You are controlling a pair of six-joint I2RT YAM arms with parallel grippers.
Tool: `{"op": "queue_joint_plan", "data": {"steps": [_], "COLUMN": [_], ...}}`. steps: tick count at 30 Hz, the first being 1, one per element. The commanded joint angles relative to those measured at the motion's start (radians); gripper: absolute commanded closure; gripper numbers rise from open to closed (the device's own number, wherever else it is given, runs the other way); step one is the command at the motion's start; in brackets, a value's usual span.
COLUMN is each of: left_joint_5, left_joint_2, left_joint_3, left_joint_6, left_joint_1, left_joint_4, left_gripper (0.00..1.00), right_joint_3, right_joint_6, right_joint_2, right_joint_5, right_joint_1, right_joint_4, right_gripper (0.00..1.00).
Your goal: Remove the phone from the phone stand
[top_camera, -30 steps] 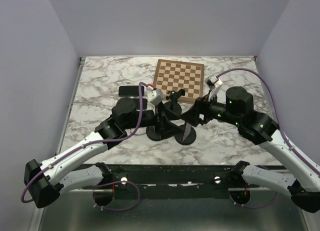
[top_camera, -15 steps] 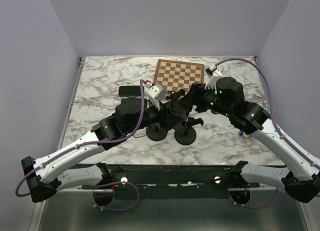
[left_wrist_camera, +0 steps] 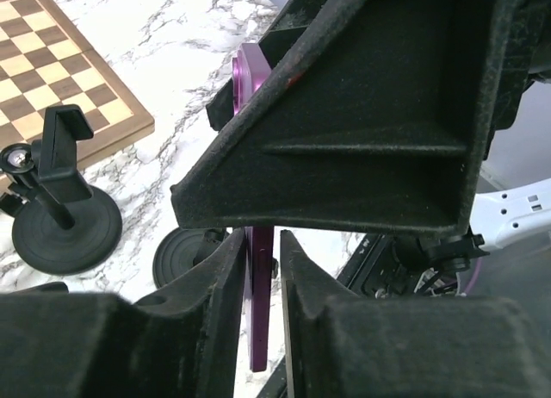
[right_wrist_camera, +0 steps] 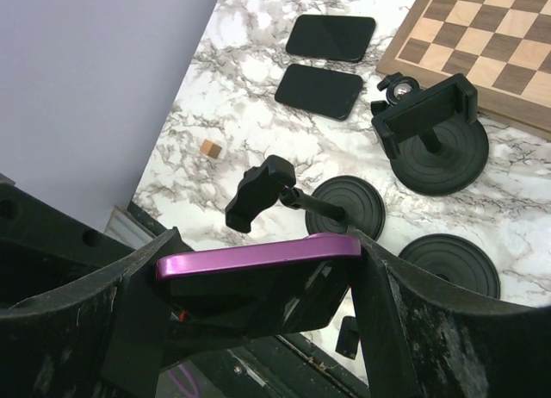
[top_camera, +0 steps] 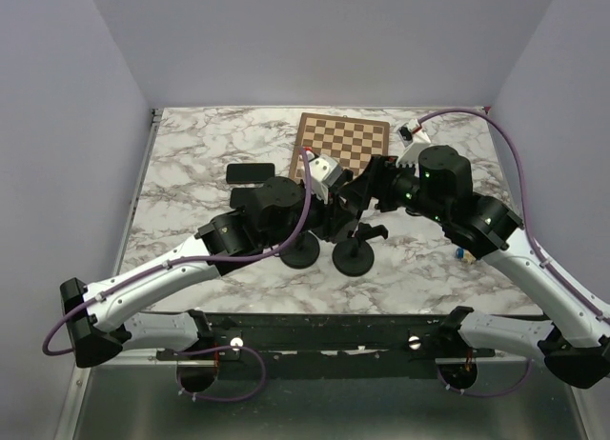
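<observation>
1. Right fingers (right_wrist_camera: 430, 329) clamp the purple phone (right_wrist_camera: 258, 258) by its ends — raised off the tabletop (right_wrist_camera: 258, 131).
2. Left fingers (left_wrist_camera: 129, 346) closely flank its faces; whether they grip, I cannot tell.
3. Beyond, the stands (right_wrist_camera: 435, 148) sit apart from it.

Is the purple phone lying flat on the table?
No, the purple phone is held on its edge between the fingers of the right gripper, above the marble table.
</observation>
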Motion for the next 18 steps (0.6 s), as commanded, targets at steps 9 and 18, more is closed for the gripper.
{"op": "queue_joint_plan", "data": {"steps": [9,18], "left_joint_5": [-0.079,-0.104], "left_joint_2": [0.060,-0.011], "left_joint_3": [0.126,0.107], "left_joint_6": [0.077,0.108], "left_joint_1": [-0.030,-0.030], "left_joint_4": [-0.071,-0.035], "left_gripper": [1.00,1.00], "right_joint_3": [0.044,0.015], "right_joint_6": [0.020,0.004], "right_joint_2": [-0.030,-0.087], "right_joint_5": [-0.029,0.051], "right_joint_1": [0.005,0.005], "right_joint_4": [0.055,0.053], "right_gripper": [0.83,0.00]}}
